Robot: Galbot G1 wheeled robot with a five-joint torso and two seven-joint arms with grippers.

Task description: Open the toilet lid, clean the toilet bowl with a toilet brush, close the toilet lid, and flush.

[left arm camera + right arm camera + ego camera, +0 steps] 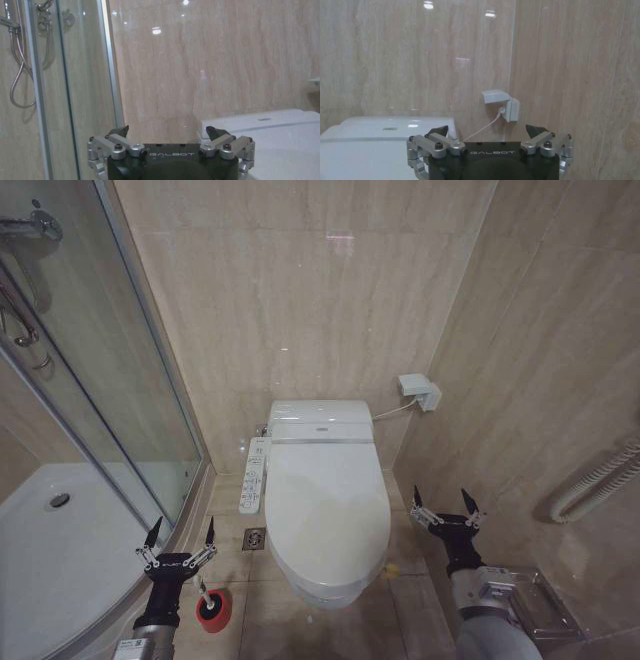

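Left gripper (181, 532) wide, empty; right gripper (444, 504) wide, empty; toilet lid (325, 505) down.

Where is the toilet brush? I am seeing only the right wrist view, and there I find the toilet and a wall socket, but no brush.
Observer: Its red cup holder stands on the floor at the robot's left of the toilet bowl, by the shower tray. I cannot make out the handle.
Operator: Which gripper is nearer to it?
Observer: The left gripper, jaws open, is just above the holder in the head view.
Operator: What else is on that side of the toilet?
Observer: A long white control panel sits along the toilet's left side.
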